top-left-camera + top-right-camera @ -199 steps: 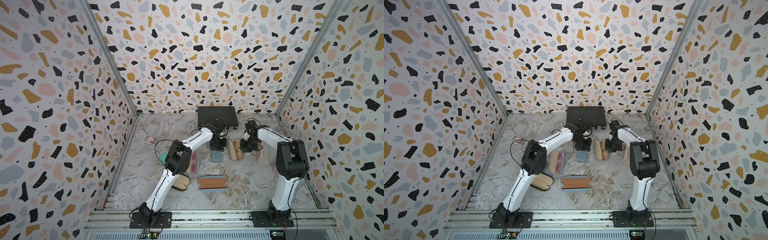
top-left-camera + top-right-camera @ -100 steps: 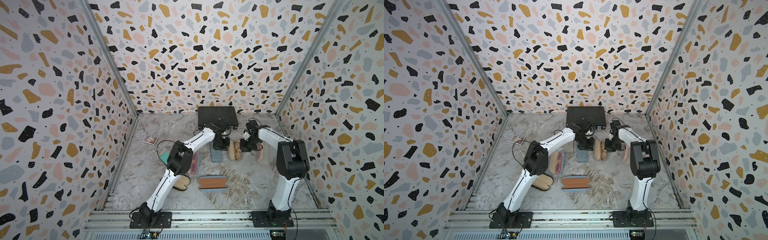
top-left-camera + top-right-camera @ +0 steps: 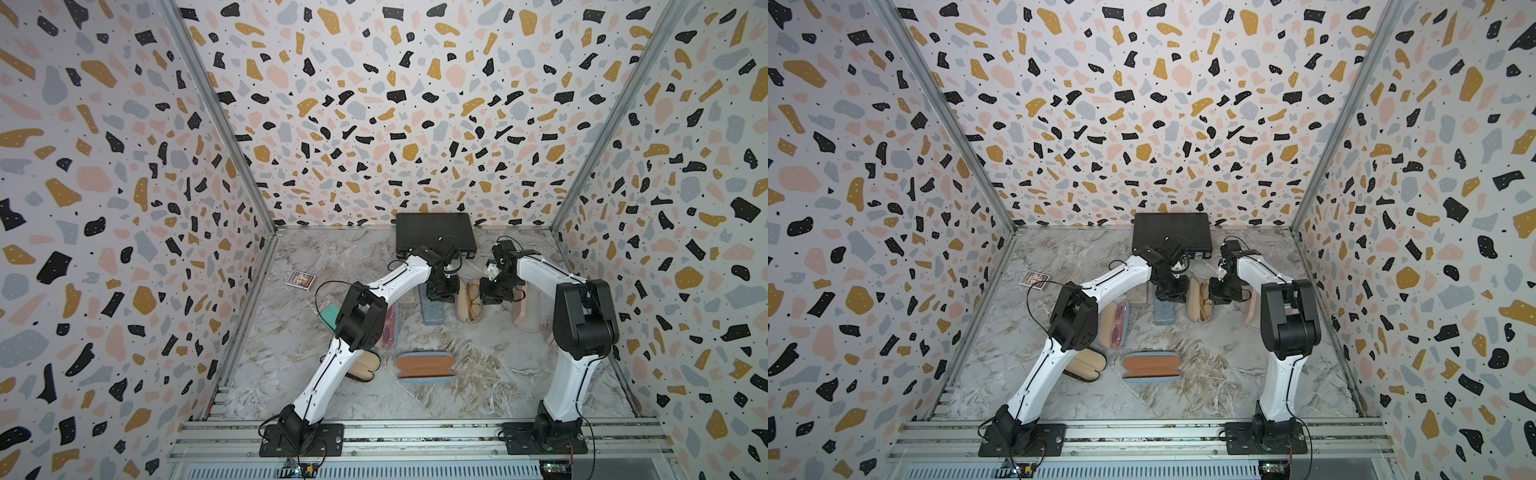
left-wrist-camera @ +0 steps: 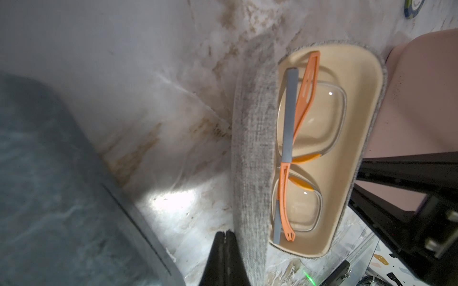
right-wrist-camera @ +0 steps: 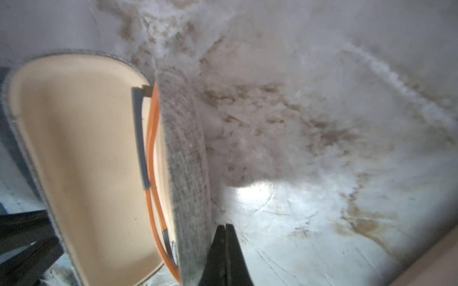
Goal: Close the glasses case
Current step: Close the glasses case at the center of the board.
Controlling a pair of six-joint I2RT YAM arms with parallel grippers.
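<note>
1. One grey felt glasses case [image 3: 463, 307] lies open just right of centre in both top views. Its cream lining faces up, and orange-and-grey glasses [image 4: 295, 148] lie in one half.
2. The left jaws are pressed fully together and hold nothing; they sit close against the felt outside of one half. The right jaws, also together and empty, sit close against the other half. We judge that they flank the case as blunt pushers, to fold the halves shut.
3. A blue-grey case [image 3: 432, 313] and a pink case [image 3: 524, 316] lie just beside it on the marble table [image 3: 332, 257].
4. We can read no brand. The card [image 3: 300, 279] left of centre is printed, but too small to read.
</note>
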